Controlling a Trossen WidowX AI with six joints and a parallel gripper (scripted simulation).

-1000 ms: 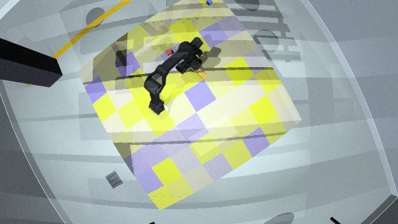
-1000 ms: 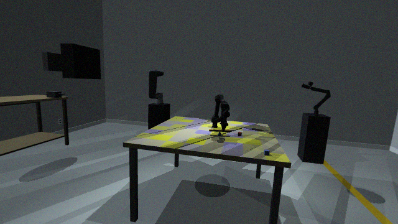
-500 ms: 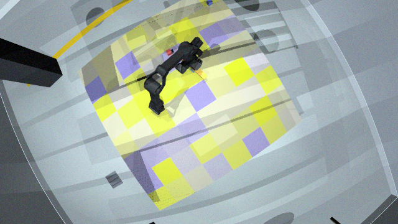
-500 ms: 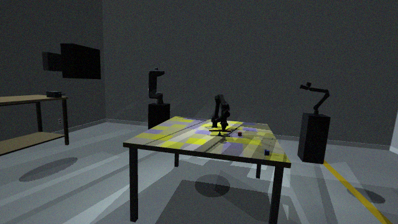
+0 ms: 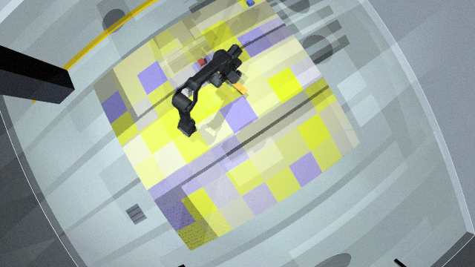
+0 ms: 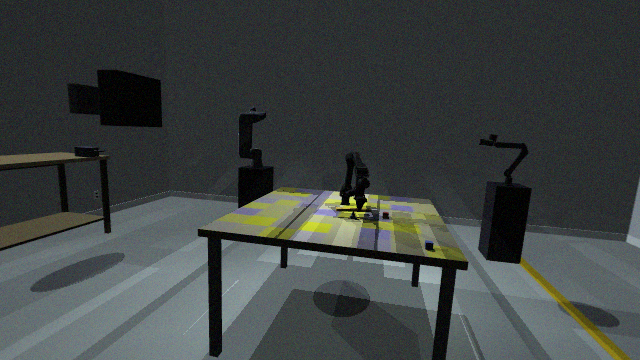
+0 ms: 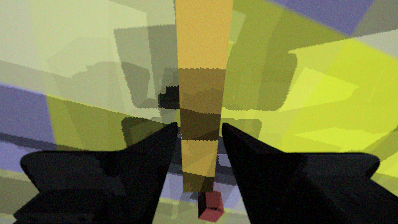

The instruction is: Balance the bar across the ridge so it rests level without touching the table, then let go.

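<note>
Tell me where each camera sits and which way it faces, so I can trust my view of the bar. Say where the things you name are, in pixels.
Top: high overhead, looking down on the table (image 5: 260, 189) (image 6: 240, 220); the whole arm (image 5: 204, 76) (image 6: 356, 167) shows.
Exterior: off one table edge, slightly above the tabletop, looking across; the arm stands at the far side.
Wrist: on the arm behind the pincer (image 5: 225, 78) (image 6: 361, 206) (image 7: 200, 126), looking past its two fingers at the bar (image 5: 238, 87) (image 6: 345, 209) (image 7: 205, 35).
Top and exterior share the blue cube (image 5: 250, 2) (image 6: 429, 245).
</note>
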